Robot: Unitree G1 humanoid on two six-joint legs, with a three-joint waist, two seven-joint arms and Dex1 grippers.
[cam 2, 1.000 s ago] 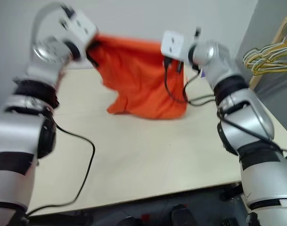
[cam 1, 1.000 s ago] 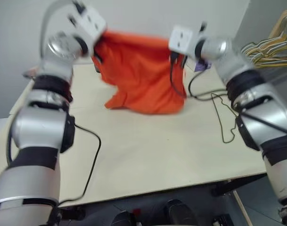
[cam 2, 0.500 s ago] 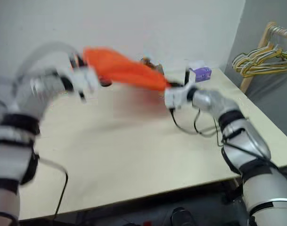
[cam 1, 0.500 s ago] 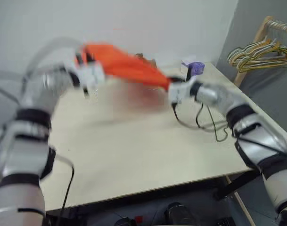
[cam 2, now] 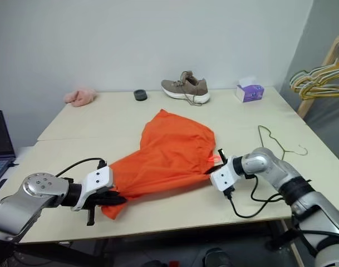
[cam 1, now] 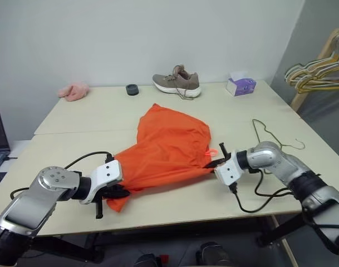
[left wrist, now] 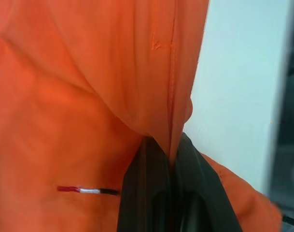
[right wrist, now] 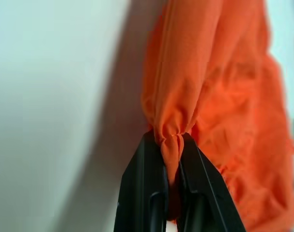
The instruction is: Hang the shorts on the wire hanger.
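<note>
Shorts (cam 1: 168, 146) lie spread on the desk (cam 1: 74, 119) near its front edge, stretched from the left gripper (cam 1: 114, 191) to the right gripper (cam 1: 218, 162), the right one pinching a waistband corner, the left one a leg near its hem. One wire hanger (cam 1: 268, 137) lies by the desk's right edge, just beyond the right gripper, so that arm is nearer. One pair of shorts, one bare hanger.

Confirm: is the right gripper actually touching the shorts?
Touching. The right wrist view shows the right gripper with both fingers pinched on a gathered fold of the shorts.
</note>
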